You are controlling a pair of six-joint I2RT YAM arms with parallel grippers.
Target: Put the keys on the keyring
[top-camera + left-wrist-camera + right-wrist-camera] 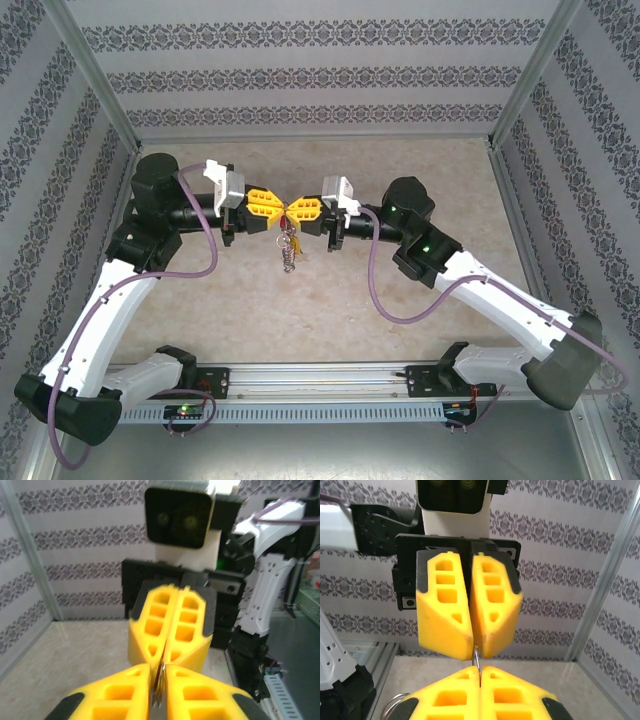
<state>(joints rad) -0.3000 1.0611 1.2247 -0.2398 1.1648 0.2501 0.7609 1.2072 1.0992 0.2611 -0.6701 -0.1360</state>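
Both grippers meet tip to tip above the middle of the table. My right gripper (293,213) pinches the thin grey keyring (477,657), and my left gripper is opening around it. A bunch of small silvery keys (289,250) hangs below them in the air. In the right wrist view, my right gripper (480,669) is shut on the ring's wire, and the left gripper (474,651) faces it with its fingers slightly apart. In the left wrist view, flat metal (160,685) sits in the narrow slot of my left gripper (159,666), with the right gripper's fingers (172,630) facing it.
Patterned walls and metal corner posts (100,90) box in the beige table (300,320). A metal rail (330,385) with the arm bases runs along the near edge. Purple cables (375,290) loop off both arms.
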